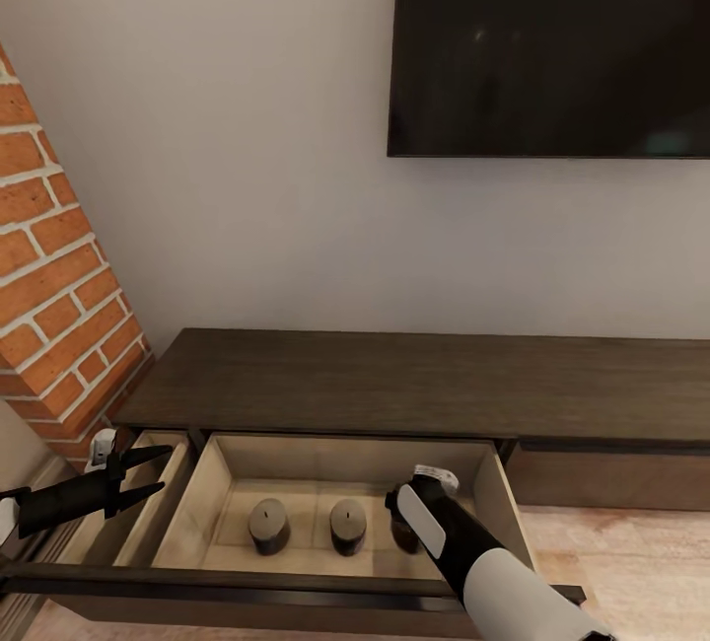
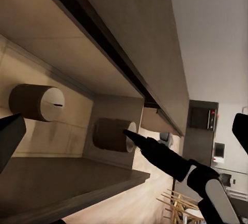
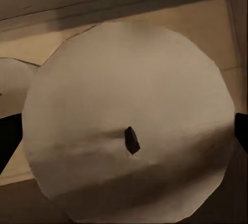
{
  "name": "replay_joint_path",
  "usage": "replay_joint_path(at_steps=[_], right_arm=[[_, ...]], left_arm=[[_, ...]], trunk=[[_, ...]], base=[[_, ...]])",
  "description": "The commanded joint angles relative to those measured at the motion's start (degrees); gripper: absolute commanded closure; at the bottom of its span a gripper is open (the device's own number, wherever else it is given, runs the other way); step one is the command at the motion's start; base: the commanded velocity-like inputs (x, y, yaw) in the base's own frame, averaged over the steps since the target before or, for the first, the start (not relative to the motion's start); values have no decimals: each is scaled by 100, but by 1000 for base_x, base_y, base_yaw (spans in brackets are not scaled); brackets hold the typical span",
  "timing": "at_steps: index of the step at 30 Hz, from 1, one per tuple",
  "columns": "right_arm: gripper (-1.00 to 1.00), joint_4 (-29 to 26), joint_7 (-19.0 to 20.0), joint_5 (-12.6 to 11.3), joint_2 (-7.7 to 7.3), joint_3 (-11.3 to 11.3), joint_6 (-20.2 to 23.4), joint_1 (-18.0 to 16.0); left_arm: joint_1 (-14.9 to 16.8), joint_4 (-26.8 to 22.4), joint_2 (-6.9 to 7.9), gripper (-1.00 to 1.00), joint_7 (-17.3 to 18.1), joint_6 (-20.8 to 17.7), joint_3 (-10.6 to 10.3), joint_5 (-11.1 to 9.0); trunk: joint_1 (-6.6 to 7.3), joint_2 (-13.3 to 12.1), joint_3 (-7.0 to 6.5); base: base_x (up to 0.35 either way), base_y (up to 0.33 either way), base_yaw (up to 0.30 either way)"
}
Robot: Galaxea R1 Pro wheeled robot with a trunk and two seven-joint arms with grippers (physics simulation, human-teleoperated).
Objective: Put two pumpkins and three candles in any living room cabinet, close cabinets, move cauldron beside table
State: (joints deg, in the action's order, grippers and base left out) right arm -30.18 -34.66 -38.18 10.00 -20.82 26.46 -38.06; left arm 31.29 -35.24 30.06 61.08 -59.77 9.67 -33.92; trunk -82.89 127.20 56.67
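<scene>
Step in hand: placing the third short beige-tan cylindrical candle (image 3: 129,125) into the open pale-wood drawer (image 1: 212,493) of the long low dark-brown wooden cabinet (image 1: 414,380); the pumpkins and cauldron steps are not judged here.

Right end effector (image 1: 406,521): reaching down inside the drawer, over its right part; the right wrist view looks straight down at the candle's flat round top and tiny dark wick, with a dark fingertip at either edge of the candle; it looks closed on the candle, though actual contact is hard to confirm.

Candles already in: two more candles, one (image 1: 268,526) and another (image 1: 347,525), stand upright on the drawer floor just beside the right end effector, toward the left arm's side.

Left end effector (image 1: 138,478): fingers spread wide, holding nothing; it hovers over the neighbouring open compartment, well apart from the right end effector.

Next move calls for: spreading the right fingers so the candle stands on the drawer floor; lifting straight up, clear of the drawer's front rail (image 1: 247,582) and of the neighbouring candle; then pushing the drawer shut.

Risk: a sideways exit could tip the nearest candle.
</scene>
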Motion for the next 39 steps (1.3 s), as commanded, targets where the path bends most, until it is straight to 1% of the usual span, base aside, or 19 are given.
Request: replay_joint_path(at_steps=[1, 2, 3, 7, 16, 18, 20, 22, 26, 34, 36, 37, 39], right_arm=[[-100, 73, 47, 64, 0, -135, -183, 0], [-100, 171, 185, 152, 0, -271, -338, -3], [-100, 209, 301, 188, 0, -323, -397, -5], [-100, 269, 567, 233, 0, -401, -480, -8], [-100, 286, 643, 236, 0, -416, -487, -14], [-100, 291, 644, 201, 0, -415, -393, -51], [-100, 311, 639, 132, 0, -369, 19, -224], [-100, 322, 637, 41, 0, -210, 343, -310], [-100, 329, 636, -16, 0, -13, 523, -356], [-100, 333, 640, -26, 0, 41, 564, -368], [-100, 322, 643, 20, 0, 12, 434, -364], [-100, 364, 643, 33, 0, -9, 156, -363], [-100, 720, 664, 65, 0, -72, -674, -365]], left_arm=[[0, 0, 0, -100, 0, 0, -1, 0], [0, 0, 0, -100, 0, 0, -1, 0], [0, 0, 0, -100, 0, 0, -1, 0], [0, 0, 0, -100, -2, 0, 0, 1], [0, 1, 0, -100, -8, 0, 0, 6], [0, 0, 0, -100, -8, 0, 0, 5], [0, 0, 0, -100, -7, 0, -2, 4], [0, 0, 0, -100, -8, 0, -1, 7], [0, 0, 0, -100, -9, 0, -1, 8], [0, 0, 0, -100, -9, 0, -2, 9], [0, 0, 0, -100, -9, 0, -1, 9], [0, 0, 0, -100, -9, 0, -1, 9], [0, 0, 0, -100, -9, 0, 0, 9]], trunk=[[0, 0, 0], [0, 0, 0], [0, 0, 0], [0, 0, 0], [0, 0, 0], [0, 0, 0], [0, 0, 0], [0, 0, 0], [0, 0, 0], [0, 0, 0], [0, 0, 0], [0, 0, 0], [0, 0, 0]], base=[[0, 0, 0], [0, 0, 0], [0, 0, 0], [0, 0, 0], [0, 0, 0], [0, 0, 0], [0, 0, 0], [0, 0, 0], [0, 0, 0], [0, 0, 0], [0, 0, 0], [0, 0, 0], [0, 0, 0]])
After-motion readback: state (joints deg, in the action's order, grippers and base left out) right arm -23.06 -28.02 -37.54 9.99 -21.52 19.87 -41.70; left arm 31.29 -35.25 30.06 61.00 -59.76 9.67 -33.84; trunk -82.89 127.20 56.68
